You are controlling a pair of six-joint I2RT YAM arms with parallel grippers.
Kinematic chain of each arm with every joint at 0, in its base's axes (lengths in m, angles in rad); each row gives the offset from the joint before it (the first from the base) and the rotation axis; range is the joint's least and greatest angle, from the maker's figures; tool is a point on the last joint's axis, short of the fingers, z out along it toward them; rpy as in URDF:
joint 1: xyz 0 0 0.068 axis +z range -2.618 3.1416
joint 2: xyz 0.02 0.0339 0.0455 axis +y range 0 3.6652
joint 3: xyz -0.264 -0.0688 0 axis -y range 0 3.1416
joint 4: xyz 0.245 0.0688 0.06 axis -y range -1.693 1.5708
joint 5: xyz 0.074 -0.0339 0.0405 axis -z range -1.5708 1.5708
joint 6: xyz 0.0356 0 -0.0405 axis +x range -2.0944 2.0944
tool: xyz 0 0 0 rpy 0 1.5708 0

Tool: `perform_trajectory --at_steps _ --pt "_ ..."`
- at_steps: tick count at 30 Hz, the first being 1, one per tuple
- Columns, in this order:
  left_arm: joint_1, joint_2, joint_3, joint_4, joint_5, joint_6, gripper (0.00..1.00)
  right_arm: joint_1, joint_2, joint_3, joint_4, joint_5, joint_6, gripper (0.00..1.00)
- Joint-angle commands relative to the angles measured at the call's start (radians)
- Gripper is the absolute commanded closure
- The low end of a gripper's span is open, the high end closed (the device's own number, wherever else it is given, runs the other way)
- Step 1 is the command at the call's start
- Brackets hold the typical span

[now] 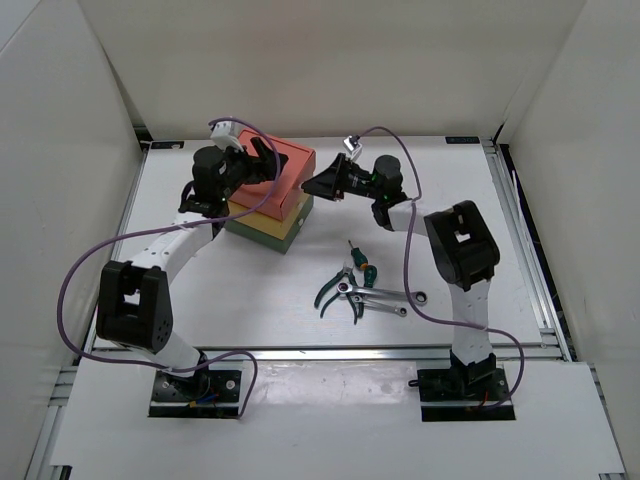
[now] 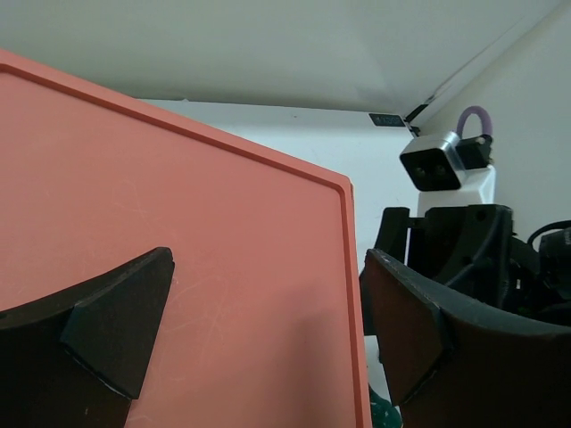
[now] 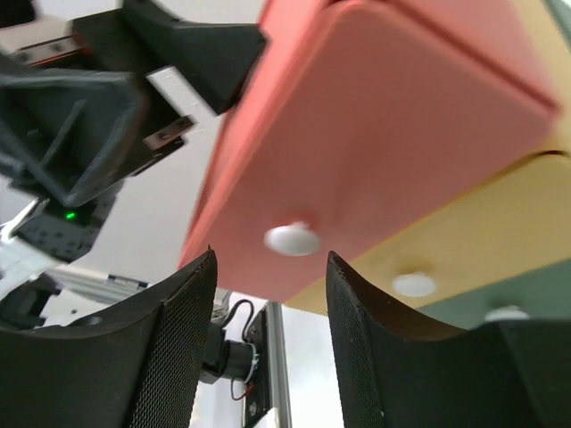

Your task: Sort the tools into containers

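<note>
Stack of drawers [image 1: 272, 200] is approached from both sides. Left gripper [image 2: 268, 260] is spread wide over salmon-red drawer [image 3: 384, 134]. Right gripper [image 3: 270, 267], part-open, is lined up on white knob [image 3: 292, 238], just ahead between its jaws, unpinched. Loose tools [image 1: 362, 285] are left close together.

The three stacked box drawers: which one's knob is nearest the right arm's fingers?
The salmon-red top drawer: its white knob sits just beyond the right fingers; knobs of the yellow drawer and dark green drawer lie aside.
</note>
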Motion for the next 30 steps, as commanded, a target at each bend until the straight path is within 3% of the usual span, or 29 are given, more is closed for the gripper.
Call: perform_trajectory --at_steps 1,20,30 --pt "-0.010 0.034 -0.021 -0.121 -0.015 -0.005 0.01 0.001 0.025 0.056 -0.070 0.026 -0.046 0.45" --pt "-0.029 0.053 -0.027 -0.133 -0.006 -0.001 0.01 0.044 0.074 0.162 -0.110 0.017 -0.031 0.58" --pt "-0.036 0.059 -0.027 -0.141 0.003 0.010 0.01 0.038 0.089 0.173 -0.092 0.008 0.003 0.92"
